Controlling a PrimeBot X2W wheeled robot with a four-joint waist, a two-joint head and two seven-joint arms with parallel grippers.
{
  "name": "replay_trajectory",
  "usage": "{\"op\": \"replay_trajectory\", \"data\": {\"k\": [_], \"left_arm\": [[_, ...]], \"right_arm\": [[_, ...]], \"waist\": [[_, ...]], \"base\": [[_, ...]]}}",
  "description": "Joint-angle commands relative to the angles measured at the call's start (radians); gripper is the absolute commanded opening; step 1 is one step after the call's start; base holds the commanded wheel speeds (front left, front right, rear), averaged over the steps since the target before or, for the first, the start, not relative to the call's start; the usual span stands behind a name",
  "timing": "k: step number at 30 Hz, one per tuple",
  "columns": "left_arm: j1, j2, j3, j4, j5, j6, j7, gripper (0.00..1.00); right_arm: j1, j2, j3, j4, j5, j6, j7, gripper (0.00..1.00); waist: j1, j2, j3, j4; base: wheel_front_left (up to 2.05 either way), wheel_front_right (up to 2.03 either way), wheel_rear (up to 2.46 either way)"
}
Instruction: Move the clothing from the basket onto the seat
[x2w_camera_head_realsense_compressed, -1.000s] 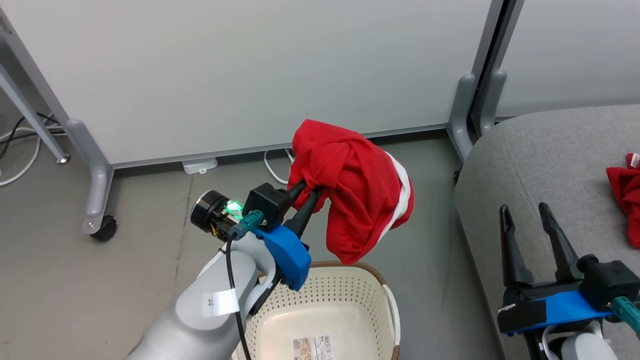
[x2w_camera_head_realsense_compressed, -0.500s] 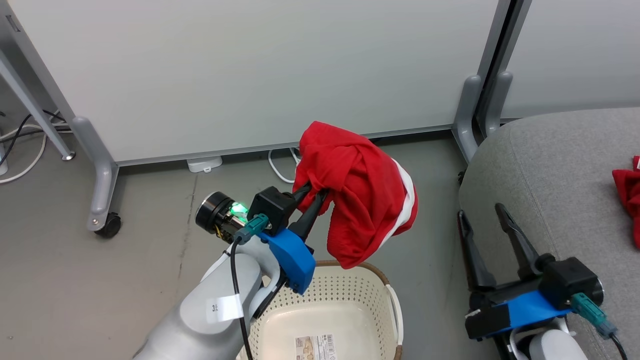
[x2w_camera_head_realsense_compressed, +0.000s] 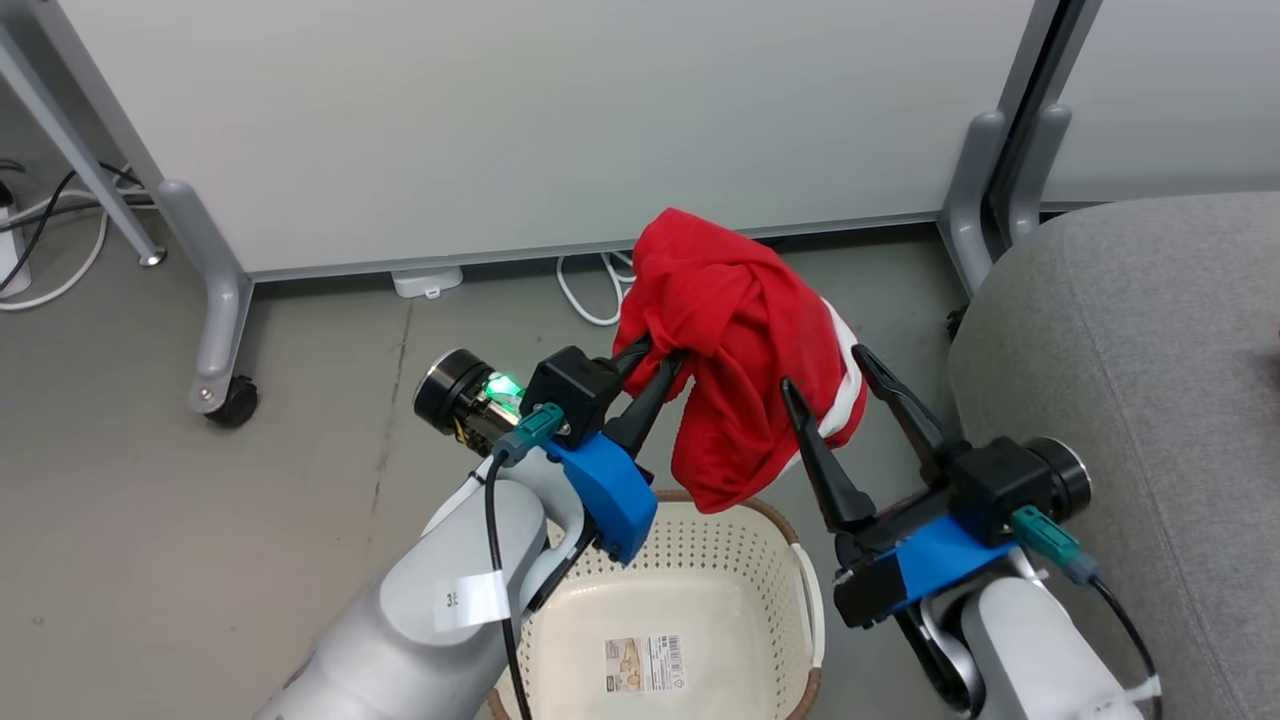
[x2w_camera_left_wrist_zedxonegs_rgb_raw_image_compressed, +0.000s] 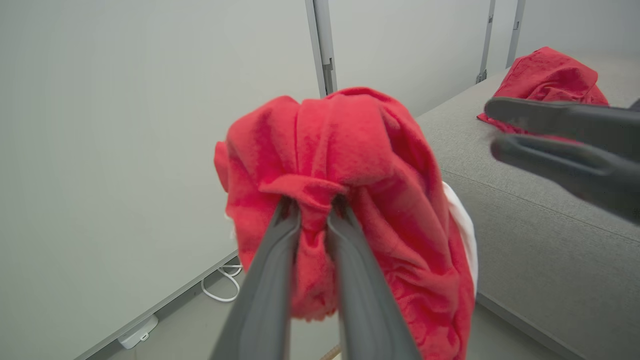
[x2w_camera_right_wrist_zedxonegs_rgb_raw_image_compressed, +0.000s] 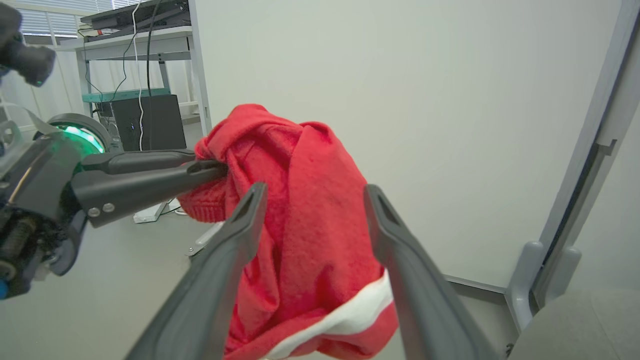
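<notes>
The basket (x2w_camera_head_realsense_compressed: 700, 565) at bottom centre holds a label (x2w_camera_head_realsense_compressed: 645, 663), and above it the clothing (x2w_camera_head_realsense_compressed: 740, 350) hangs pinched in the left end effector (x2w_camera_head_realsense_compressed: 662, 352), with the right end effector (x2w_camera_head_realsense_compressed: 823, 368) spread around it and the seat (x2w_camera_head_realsense_compressed: 1130, 330) at right.

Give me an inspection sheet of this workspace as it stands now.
Surface: grey floor; grey seat at the right.
Job's things: red garment hangs above the basket; a paper label on the basket's floor; second red garment lies on the seat.
Clutter: nothing seen.
Grippers: left gripper shut on the hanging garment; right gripper open beside its white-striped edge.
Cables: white cable by the partition; more cables at far left.
Surroundings: pale partition on grey legs, one caster.
</notes>
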Motion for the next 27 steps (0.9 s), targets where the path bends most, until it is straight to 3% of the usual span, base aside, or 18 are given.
{"op": "replay_trajectory", "data": {"k": [1, 10, 22, 27], "left_arm": [[-0.019, -0.005, -0.005, -0.003, 0.005, -0.004, -0.005, 0.0], [-0.047, -0.023, -0.035, -0.005, 0.005, -0.005, -0.005, 0.0], [-0.083, -0.038, -0.102, -0.033, -0.025, -0.005, -0.005, 0.0], [-0.088, -0.039, -0.119, -0.042, -0.036, -0.005, -0.005, 0.0]], "right_arm": [[-0.034, -0.002, 0.017, 0.03, -0.007, 0.0, 0.0, 1.0], [-0.14, 0.004, 0.098, 0.171, -0.032, 0.0, 0.0, 1.0], [-0.273, 0.013, 0.069, 0.363, -0.132, 0.0, 0.0, 1.0], [-0.294, 0.014, 0.068, 0.384, -0.108, 0.0, 0.0, 1.0]], "waist": [[0.0, -0.0001, 0.012, 0.01], [0.0, -0.0001, 0.04, 0.031], [0.0, -0.0001, 0.069, 0.067], [0.0, -0.0001, 0.073, 0.077]], "base": [[0.0, 0.0, 0.0], [0.0, 0.0, 0.0], [0.0, 0.0, 0.0], [0.0, 0.0, 0.0]]}}
